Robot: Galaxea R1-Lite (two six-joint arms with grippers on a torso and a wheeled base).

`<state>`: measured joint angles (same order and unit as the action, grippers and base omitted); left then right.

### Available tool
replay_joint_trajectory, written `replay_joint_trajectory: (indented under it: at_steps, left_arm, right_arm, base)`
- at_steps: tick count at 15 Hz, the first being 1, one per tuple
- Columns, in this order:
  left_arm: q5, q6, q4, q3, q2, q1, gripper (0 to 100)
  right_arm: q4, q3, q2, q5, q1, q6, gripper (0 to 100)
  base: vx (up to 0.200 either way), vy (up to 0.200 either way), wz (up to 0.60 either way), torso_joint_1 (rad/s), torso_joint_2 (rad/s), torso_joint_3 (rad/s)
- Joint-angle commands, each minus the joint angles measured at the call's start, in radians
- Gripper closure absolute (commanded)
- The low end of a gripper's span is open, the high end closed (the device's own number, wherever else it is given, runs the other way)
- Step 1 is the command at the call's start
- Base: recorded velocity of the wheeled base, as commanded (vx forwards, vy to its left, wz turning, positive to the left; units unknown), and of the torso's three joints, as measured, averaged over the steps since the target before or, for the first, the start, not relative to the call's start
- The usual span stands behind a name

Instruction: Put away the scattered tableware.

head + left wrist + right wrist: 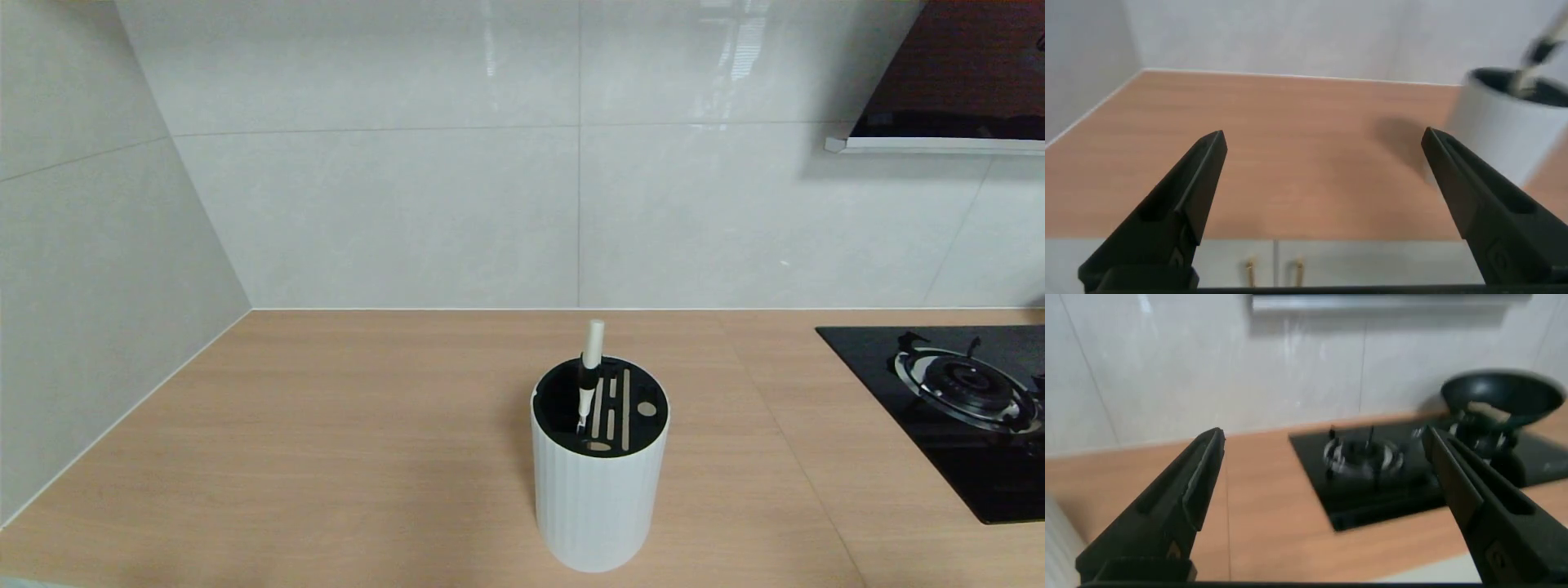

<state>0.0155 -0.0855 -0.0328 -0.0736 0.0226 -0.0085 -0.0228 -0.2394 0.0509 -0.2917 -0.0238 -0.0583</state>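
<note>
A white ribbed cutlery holder (598, 498) with a black slotted top stands on the wooden counter (343, 425), front centre. One utensil with a white and black handle (590, 359) sticks upright out of its open compartment. My left gripper (1323, 155) is open with nothing between its fingers, off the counter's front edge and left of the holder (1507, 114). My right gripper (1327, 453) is open and holds nothing, facing the stove.
A black gas hob (955, 400) with a burner is set in the counter at the right; a dark pan (1503, 396) sits on its far burner. A range hood (947, 90) hangs at upper right. Tiled walls close the back and left. Cabinet doors (1274, 265) lie below the counter.
</note>
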Motion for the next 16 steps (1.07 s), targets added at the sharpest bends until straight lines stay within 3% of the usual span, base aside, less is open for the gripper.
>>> replay_joint_trajectory:
  at_steps: [1, 2, 3, 4, 5, 6, 7, 9, 11, 16]
  left_arm:
    - [-0.016, 0.007, -0.029, 0.074, -0.023, 0.013, 0]
    - [-0.017, 0.015, -0.027, 0.074, -0.023, 0.013, 0]
    - [-0.017, 0.049, -0.024, 0.074, -0.023, 0.013, 0]
    - [-0.019, 0.102, -0.021, 0.074, -0.023, 0.013, 0]
    - [-0.023, 0.179, 0.011, 0.074, -0.023, 0.013, 0]
    - [-0.025, 0.173, 0.037, 0.072, -0.023, 0.013, 0]
    - [-0.028, 0.136, 0.034, 0.072, -0.023, 0.013, 0]
    - [-0.026, 0.109, 0.034, 0.072, -0.023, 0.013, 0]
    - [-0.026, 0.093, 0.034, 0.072, -0.023, 0.013, 0]
    - [-0.026, 0.092, 0.034, 0.072, -0.023, 0.013, 0]
  right_arm:
    - [-0.128, 0.175, 0.0, 0.006, -0.001, -0.003, 0]
    - [-0.177, 0.238, -0.006, 0.025, 0.002, -0.006, 0]
    - [-0.138, 0.238, -0.051, 0.072, 0.021, -0.002, 0]
    - [-0.103, 0.238, -0.051, 0.118, 0.022, 0.003, 0]
    - [-0.066, 0.238, -0.051, 0.16, 0.022, 0.008, 0]
    - [-0.013, 0.236, -0.051, 0.209, 0.022, 0.032, 0]
    - [-0.022, 0.238, -0.049, 0.263, 0.022, 0.055, 0]
    - [0.001, 0.239, -0.046, 0.362, 0.024, 0.02, 0]
    - [0.024, 0.238, -0.036, 0.365, 0.027, -0.005, 0]
    - [0.024, 0.238, -0.051, 0.362, 0.025, -0.002, 0]
  base:
    - [0.0, 0.0, 0.0, 0.0, 0.0, 0.0]
    - [0.0, 0.0, 0.0, 0.0, 0.0, 0.0]
    - [0.0, 0.0, 0.0, 0.0, 0.0, 0.0]
    - [0.0, 0.0, 0.0, 0.0, 0.0, 0.0]
    - [0.0, 0.0, 0.0, 0.0, 0.0, 0.0]
    - [0.0, 0.0, 0.0, 0.0, 0.0, 0.0]
    - [0.0, 0.0, 0.0, 0.0, 0.0, 0.0]
    - [0.0, 0.0, 0.0, 0.0, 0.0, 0.0]
    - [0.0, 0.0, 0.0, 0.0, 0.0, 0.0]
    - [0.0, 0.0, 0.0, 0.0, 0.0, 0.0]
